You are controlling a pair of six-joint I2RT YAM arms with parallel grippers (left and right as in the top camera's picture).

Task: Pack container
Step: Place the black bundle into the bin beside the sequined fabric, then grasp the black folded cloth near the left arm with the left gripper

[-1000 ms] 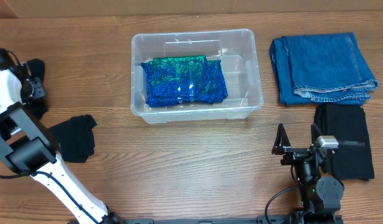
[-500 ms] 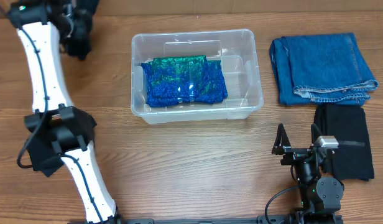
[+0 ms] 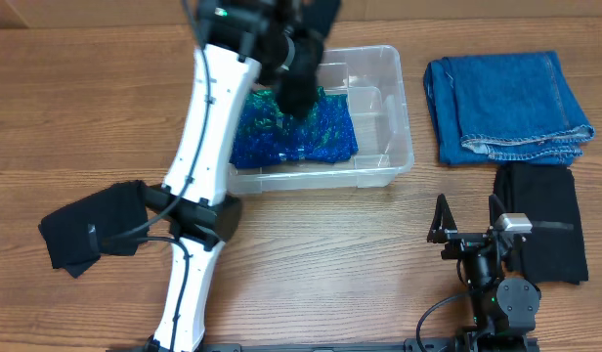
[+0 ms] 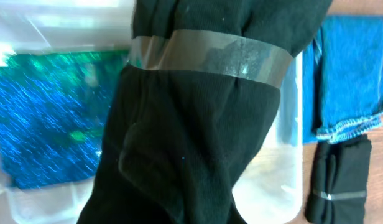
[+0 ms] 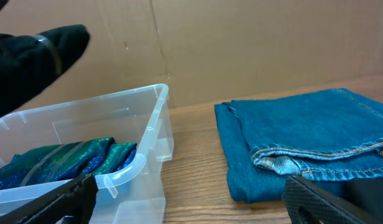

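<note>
Container stands upright at back centre of the counter, with folded blue-green fabric lying toward its left side. Far left, a loose black cloth lies partly under the left arm. Left claw hangs over the container, closed on a black banded bundle that hides its fingers. Right claw rests near the front edge, spread wide, holding nothing. Folded jeans lie right of the container, apart from it. A second black bundle lies just in front of them.
</note>
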